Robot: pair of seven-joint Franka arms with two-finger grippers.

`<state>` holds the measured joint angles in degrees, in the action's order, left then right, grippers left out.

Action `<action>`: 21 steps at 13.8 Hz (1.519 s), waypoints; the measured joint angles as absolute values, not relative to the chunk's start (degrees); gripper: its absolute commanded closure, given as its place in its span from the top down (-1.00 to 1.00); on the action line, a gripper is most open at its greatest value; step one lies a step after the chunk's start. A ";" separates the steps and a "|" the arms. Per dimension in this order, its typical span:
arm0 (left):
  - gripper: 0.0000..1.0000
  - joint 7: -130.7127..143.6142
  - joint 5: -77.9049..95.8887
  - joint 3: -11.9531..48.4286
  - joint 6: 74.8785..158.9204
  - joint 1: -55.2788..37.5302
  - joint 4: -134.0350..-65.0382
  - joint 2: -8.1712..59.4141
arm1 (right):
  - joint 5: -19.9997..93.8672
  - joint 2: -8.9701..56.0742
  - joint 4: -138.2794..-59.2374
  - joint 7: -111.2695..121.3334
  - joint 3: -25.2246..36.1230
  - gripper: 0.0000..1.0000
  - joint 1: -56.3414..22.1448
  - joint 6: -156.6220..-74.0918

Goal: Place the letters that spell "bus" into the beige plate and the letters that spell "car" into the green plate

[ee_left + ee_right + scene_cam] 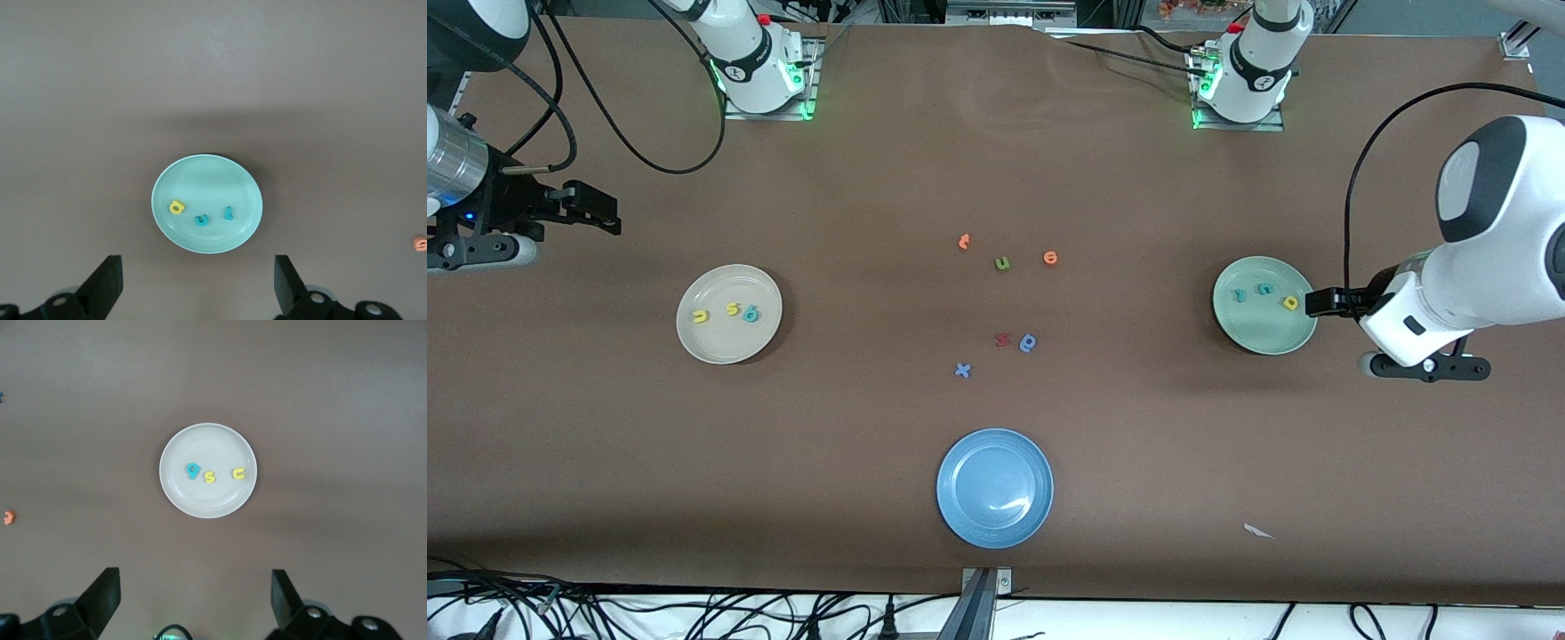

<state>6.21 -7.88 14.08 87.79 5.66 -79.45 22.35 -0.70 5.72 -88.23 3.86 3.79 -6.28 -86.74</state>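
Note:
The beige plate [725,348] holds a yellow u [701,316], a yellow s [733,309] and a teal b [751,313]. The right wrist view shows the same plate [207,443] with b [193,471], s [210,477] and u [239,473]. In the green plate [1258,338] lie a teal r [1240,294], a teal c [1264,289] and a yellow a [1290,303]. My left gripper [1320,302] [198,287] hangs open and empty over that plate's edge. My right gripper [609,213] [193,600] is open and empty, over bare table at the right arm's end.
An empty blue plate [995,487] sits near the front camera. Loose letters lie mid-table: two orange ones [963,241] [1050,258], an olive u [1002,263], a red one [1002,339], a dark blue round one [1029,342] and a blue x [962,370]. A white scrap [1258,531] lies nearer the camera.

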 measured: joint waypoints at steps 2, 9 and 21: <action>1.00 5.01 -7.88 11.36 87.73 3.10 -79.41 21.93 | -0.70 5.71 -87.44 3.89 3.79 1.00 -6.29 -85.94; 1.00 1.89 -7.88 8.52 87.63 0.97 -79.73 20.82 | -0.70 5.71 -86.39 3.88 5.50 1.00 -6.29 -86.28; 1.00 1.83 -7.88 7.96 91.12 0.65 -84.52 17.30 | -1.86 5.72 -86.28 3.89 5.44 1.00 -7.05 -86.32</action>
